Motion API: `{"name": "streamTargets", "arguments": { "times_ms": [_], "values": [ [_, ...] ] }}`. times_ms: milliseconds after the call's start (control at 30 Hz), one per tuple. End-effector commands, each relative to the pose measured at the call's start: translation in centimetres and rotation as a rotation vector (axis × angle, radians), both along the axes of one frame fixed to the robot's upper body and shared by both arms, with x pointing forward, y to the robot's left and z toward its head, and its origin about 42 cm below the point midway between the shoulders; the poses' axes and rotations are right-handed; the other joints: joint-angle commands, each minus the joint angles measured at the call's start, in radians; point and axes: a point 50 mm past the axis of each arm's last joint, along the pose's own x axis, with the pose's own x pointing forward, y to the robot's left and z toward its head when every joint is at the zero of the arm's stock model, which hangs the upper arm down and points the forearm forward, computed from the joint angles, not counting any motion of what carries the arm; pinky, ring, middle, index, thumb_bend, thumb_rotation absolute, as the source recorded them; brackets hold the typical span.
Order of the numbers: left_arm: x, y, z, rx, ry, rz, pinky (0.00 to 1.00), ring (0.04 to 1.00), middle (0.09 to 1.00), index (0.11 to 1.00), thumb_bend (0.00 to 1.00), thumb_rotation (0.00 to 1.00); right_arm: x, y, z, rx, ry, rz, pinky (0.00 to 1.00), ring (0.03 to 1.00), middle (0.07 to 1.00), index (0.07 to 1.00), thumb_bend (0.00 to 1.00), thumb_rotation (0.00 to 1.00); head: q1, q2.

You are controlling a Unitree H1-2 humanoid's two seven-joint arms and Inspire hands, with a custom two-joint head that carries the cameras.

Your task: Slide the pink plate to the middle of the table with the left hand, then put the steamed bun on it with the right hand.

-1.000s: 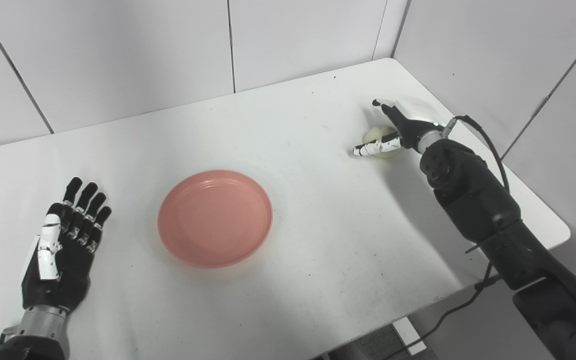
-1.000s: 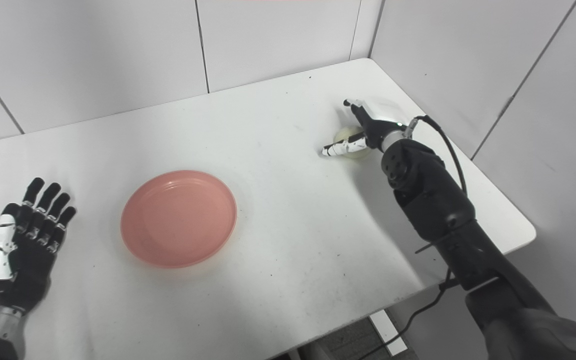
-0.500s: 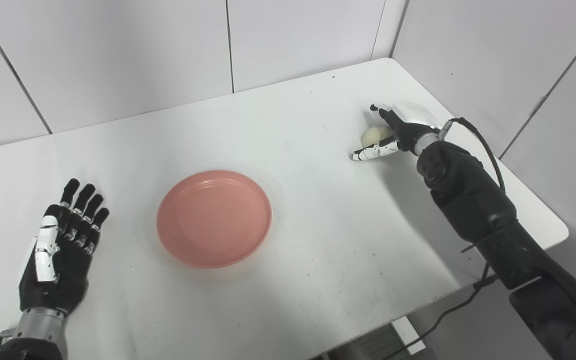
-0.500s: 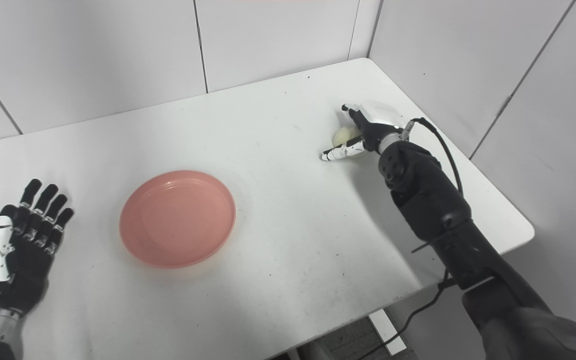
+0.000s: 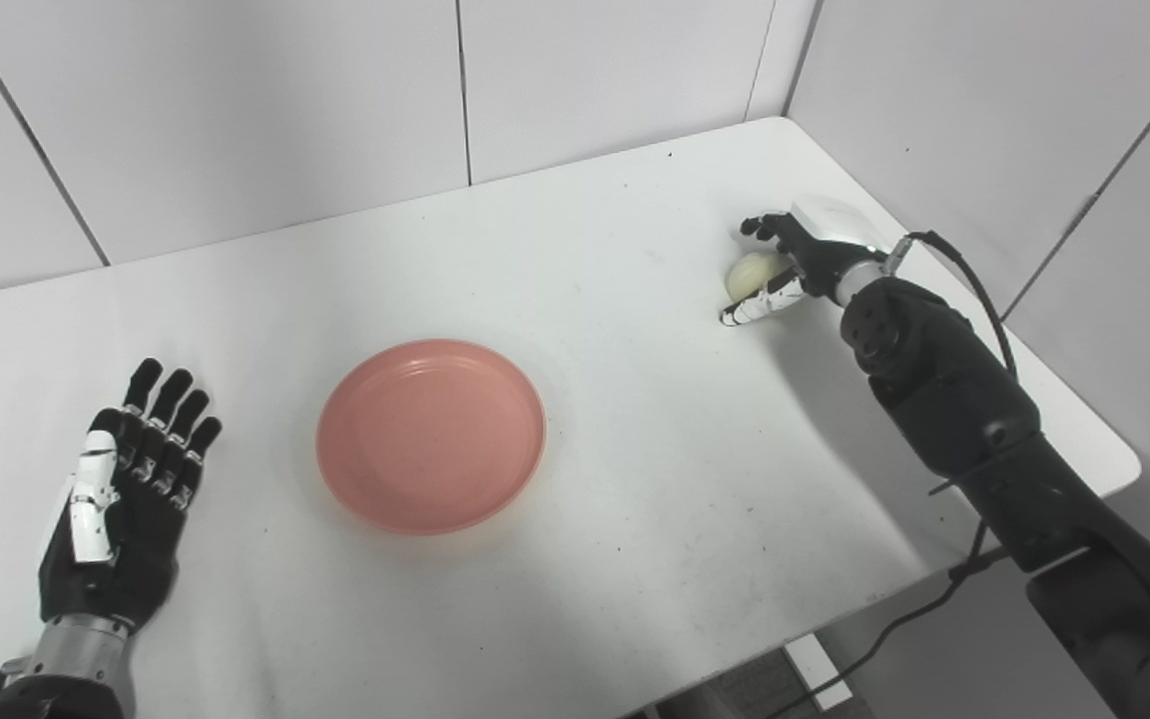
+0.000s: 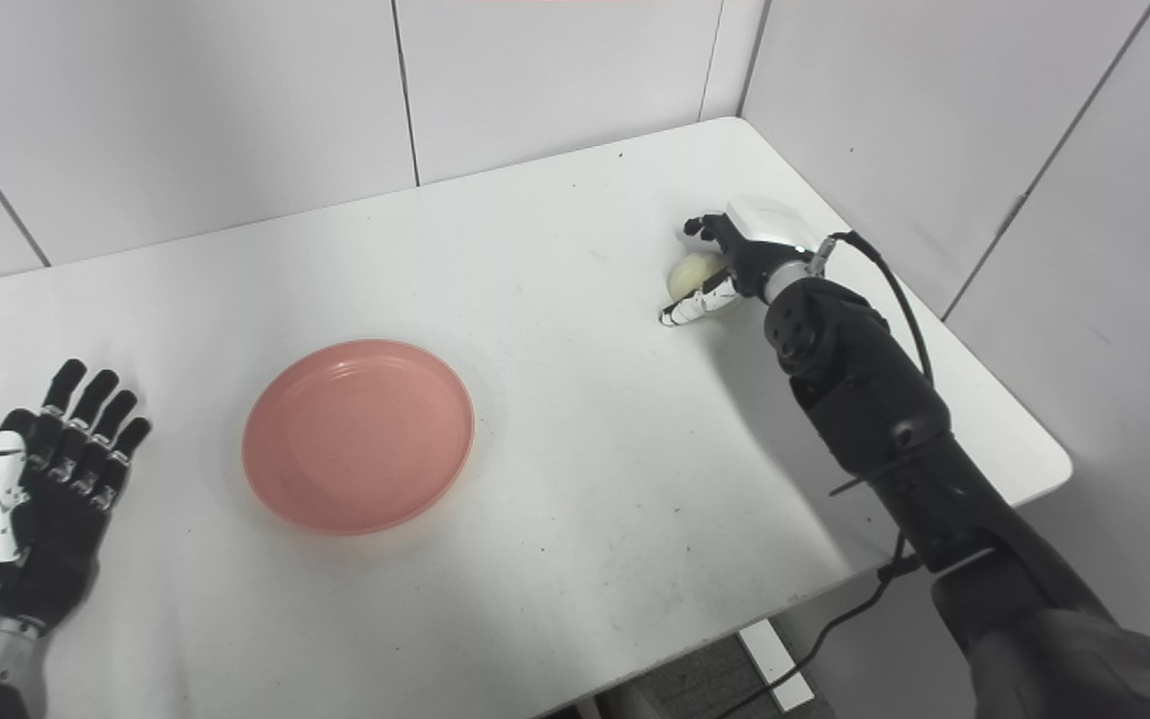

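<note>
Here, right hand [image 5: 785,262] at two o'clock, fingers curled round steamed bun [image 5: 750,271], pink plate [image 5: 431,433] at table [image 5: 585,250] centre, left hand [image 5: 121,479] flat at eight o'clock, fingers apart, holding nothing.

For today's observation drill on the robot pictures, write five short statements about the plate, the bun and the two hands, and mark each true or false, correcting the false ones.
1. The pink plate has nothing on it. True.
2. The left hand is gripping the plate's rim. False: it lies open on the table, apart from the plate.
3. The right hand is curled around the bun. True.
4. The bun sits on the plate. False: it is near the table's far right side, well away from the plate.
5. The plate is upside down. False: it sits right way up.
</note>
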Motion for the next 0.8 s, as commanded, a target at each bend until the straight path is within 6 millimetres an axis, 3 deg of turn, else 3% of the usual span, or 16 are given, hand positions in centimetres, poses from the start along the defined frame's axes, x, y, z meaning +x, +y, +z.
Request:
{"name": "streamTargets", "arguments": {
  "times_ms": [0,133,767],
  "values": [
    [-1.5,0.6,-2.7,0.026,0.138,0.007,1.00,0.999,0.988,1.000,0.38,1.00,0.3,-1.1,1.1,-0.025,-0.050,0.003,0.47,0.530,0.509,0.549,0.56,0.01,0.001,-0.001],
    [-1.5,0.6,-2.6,0.024,0.135,0.004,1.00,1.000,0.989,1.000,0.38,1.00,0.6,-1.0,0.9,-0.005,-0.038,0.007,0.43,0.482,0.469,0.518,0.52,0.00,0.004,0.000],
    [-1.7,0.0,-2.5,0.024,0.140,-0.003,1.00,0.999,0.984,0.990,0.37,1.00,0.8,-2.0,0.9,0.026,-0.029,0.024,0.43,0.481,0.453,0.525,0.52,0.00,0.025,-0.001]
  ]
}}
